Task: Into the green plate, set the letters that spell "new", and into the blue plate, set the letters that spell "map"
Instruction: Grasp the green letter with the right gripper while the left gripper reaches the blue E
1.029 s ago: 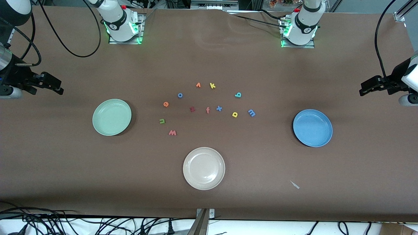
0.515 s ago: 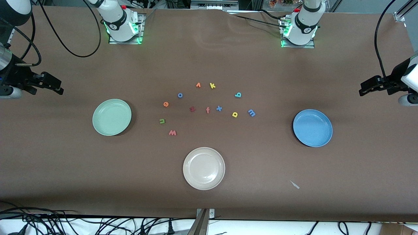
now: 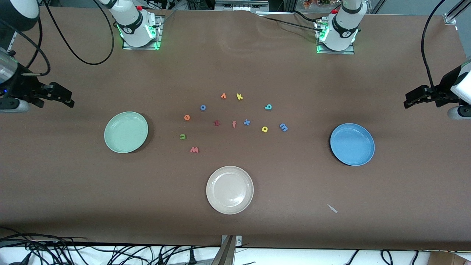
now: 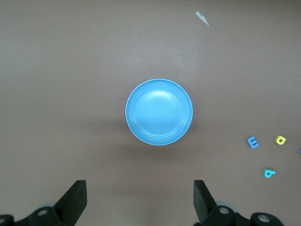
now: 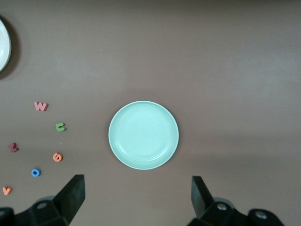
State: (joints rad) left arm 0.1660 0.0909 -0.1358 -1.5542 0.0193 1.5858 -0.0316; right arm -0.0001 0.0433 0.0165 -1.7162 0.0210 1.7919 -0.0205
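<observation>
The green plate lies toward the right arm's end, the blue plate toward the left arm's end; both hold nothing. Between them on the table lie the green n, orange e, pinkish-red w, blue m, yellow a and teal p. My right gripper hangs open over the table's right-arm end. My left gripper hangs open over the left-arm end.
A cream-white plate sits nearest the front camera. Other letters lie among the task letters: blue o, orange v, yellow k, dark red z, pink f, blue x. A white scrap lies nearer the blue plate than the cream plate.
The right gripper has drifted slightly toward the table's middle; the left gripper has barely shifted. Nothing on the table has moved.
</observation>
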